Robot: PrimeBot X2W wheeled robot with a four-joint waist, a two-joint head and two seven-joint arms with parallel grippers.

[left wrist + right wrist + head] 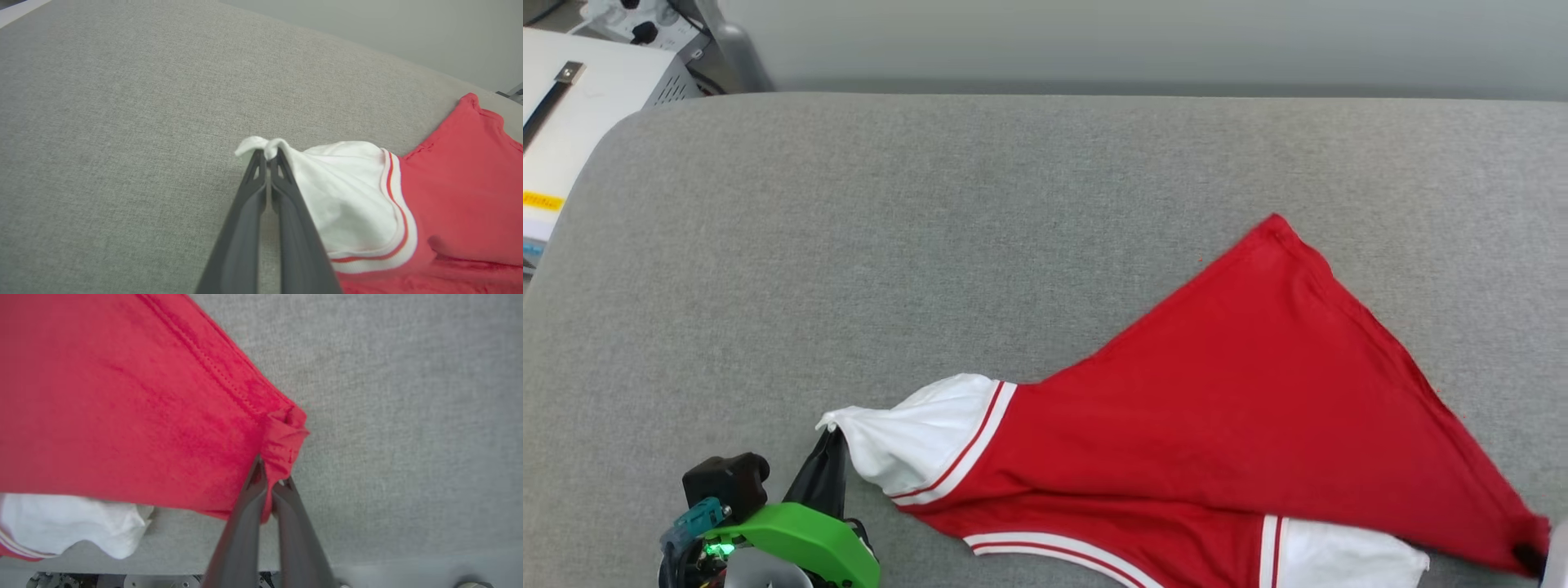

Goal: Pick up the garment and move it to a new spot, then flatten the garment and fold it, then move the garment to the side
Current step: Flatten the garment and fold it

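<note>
Surface: the bench (931,245) is covered in grey woven cloth with a fine, even weave. It is flat, and its far-left corner is rounded. A plain pale wall (1143,41) stands behind the far edge. A white unit (580,114) with a yellow label sits off the far-left corner.

The garment (1241,392) lies on the near-right part of the bench, stretched along the near edge. It is thin red jersey pulled into a rough triangle, with its apex pointing toward the far edge. The body looks smooth, and a stitched hem runs down the right side.

One white sleeve (339,192) has red-and-white striped trim and is drawn to a point toward the near-left. A second white sleeve (1339,559) lies at the near edge under the red cloth.

The left gripper (267,157) has its long dark fingers nearly together, pinching the twisted tip of the white sleeve. A green wrist part (800,535) shows behind it.

The right gripper (271,484) has its fingers closed on the bunched red hem corner at the near-right of the bench.
</note>
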